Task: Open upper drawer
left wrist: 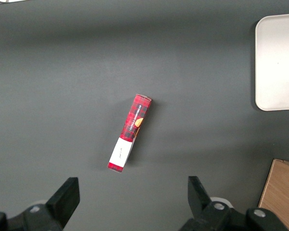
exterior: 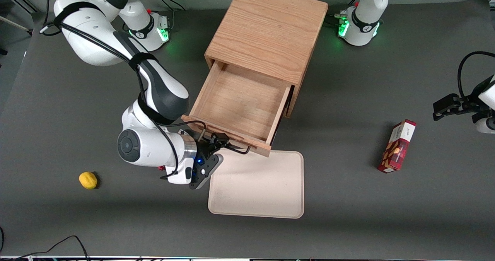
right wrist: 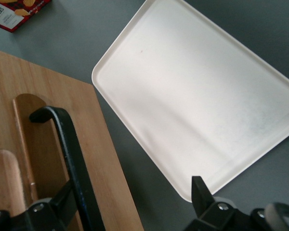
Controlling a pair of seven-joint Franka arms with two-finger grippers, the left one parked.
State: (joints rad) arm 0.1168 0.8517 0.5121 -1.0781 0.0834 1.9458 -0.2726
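The upper drawer (exterior: 239,98) of the oak cabinet (exterior: 267,33) stands pulled far out, and its inside is bare wood. Its black wire bar handle (exterior: 239,150) runs along the drawer front, on the side nearest the front camera. My right gripper (exterior: 220,142) is at the handle, at the end toward the working arm. In the right wrist view the gripper (right wrist: 132,192) is open. One finger (right wrist: 62,195) sits against the handle bar (right wrist: 70,154), and the other finger (right wrist: 201,192) is well apart from it, over the tray's edge. The lower drawer is hidden under the upper one.
A cream tray (exterior: 257,183) lies on the table just in front of the open drawer and also shows in the right wrist view (right wrist: 197,96). A red snack box (exterior: 397,145) lies toward the parked arm's end. A small yellow object (exterior: 88,180) lies toward the working arm's end.
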